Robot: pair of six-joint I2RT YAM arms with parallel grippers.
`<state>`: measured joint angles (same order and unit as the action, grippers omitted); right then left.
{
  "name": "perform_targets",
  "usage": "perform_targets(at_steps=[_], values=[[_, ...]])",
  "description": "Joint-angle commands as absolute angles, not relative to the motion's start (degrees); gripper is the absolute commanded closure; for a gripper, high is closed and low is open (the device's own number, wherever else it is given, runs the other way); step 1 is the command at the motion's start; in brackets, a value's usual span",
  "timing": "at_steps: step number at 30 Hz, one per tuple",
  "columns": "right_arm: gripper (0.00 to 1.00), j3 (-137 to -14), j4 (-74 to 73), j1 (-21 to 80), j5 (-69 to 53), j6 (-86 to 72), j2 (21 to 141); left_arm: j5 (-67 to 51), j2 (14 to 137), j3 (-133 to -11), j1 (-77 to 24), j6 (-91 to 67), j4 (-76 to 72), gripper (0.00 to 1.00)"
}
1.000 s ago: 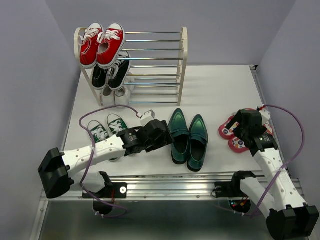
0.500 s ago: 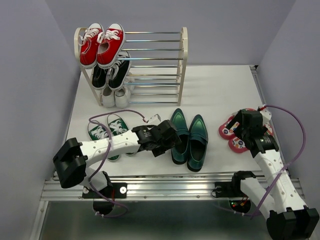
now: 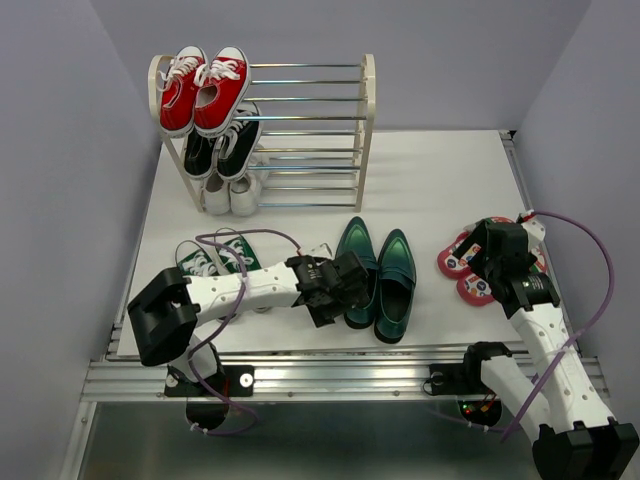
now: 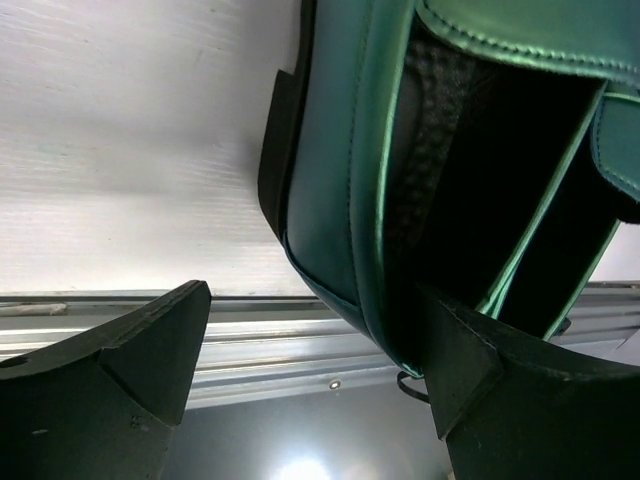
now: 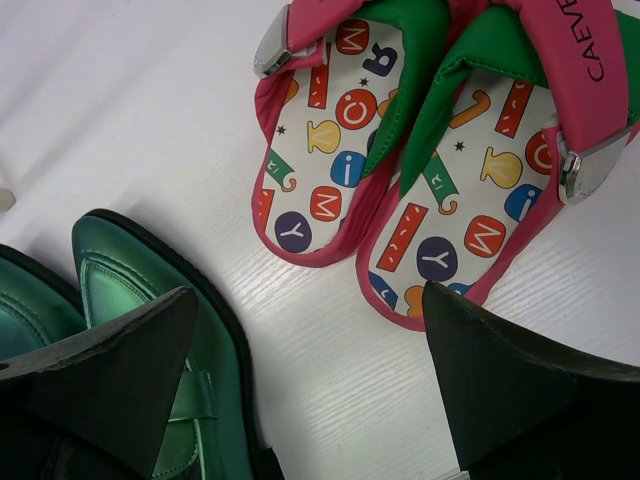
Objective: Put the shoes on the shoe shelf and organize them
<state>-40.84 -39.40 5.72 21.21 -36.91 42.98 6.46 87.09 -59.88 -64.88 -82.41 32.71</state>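
Note:
The dark green loafers (image 3: 379, 276) stand side by side at the table's middle front. My left gripper (image 3: 350, 293) is open at the left loafer's heel; in the left wrist view (image 4: 315, 345) its jaws straddle the heel wall (image 4: 340, 210), one finger (image 4: 480, 380) at the shoe's opening. The green canvas sneakers (image 3: 213, 257) lie partly under the left arm. My right gripper (image 3: 492, 262) hangs open and empty over the red-strapped flip-flops (image 3: 462, 266), whose printed footbeds (image 5: 400, 170) show in the right wrist view (image 5: 310, 350). The shoe shelf (image 3: 366, 110) stands at the back.
Red sneakers (image 3: 203, 86) sit on the shelf's top tier at the left, black sneakers (image 3: 222, 145) below them, and a white pair (image 3: 232, 192) lowest. The shelf's right half holds nothing. A metal rail (image 3: 340, 372) runs along the table's front edge.
My left arm has swung right and forward, bringing its open gripper from beside the loafers to the left loafer's heel. The right arm has hardly moved.

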Motion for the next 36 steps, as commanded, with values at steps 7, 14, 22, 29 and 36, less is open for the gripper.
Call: perform_targets(at_steps=[7, 14, 22, 29, 36], values=[[0.0, -41.75, -37.18, 6.06, 22.15, -37.26, 42.54, 7.03, 90.0, -63.89, -66.18, -84.02, 36.65, 0.27], [0.0, -41.84, -37.26, 6.06, 22.32, -37.18, 42.54, 8.53, 90.88, -65.74, -66.18, -83.85, 38.85, 0.67], [0.0, -41.92, -37.18, 6.06, 22.33, -37.18, 42.89, 10.72, 91.05, -67.94, -66.36, -82.88, 42.89, 1.0], [0.0, -41.75, -36.74, 6.06, 21.71, -36.91, 44.12, 16.69, 92.72, -74.69, -67.94, -80.33, 53.22, 1.0], [0.0, -41.92, -36.83, 6.06, 21.62, -36.48, 45.44, 20.21, 89.74, -75.59, -68.12, -79.63, 56.95, 1.0]])
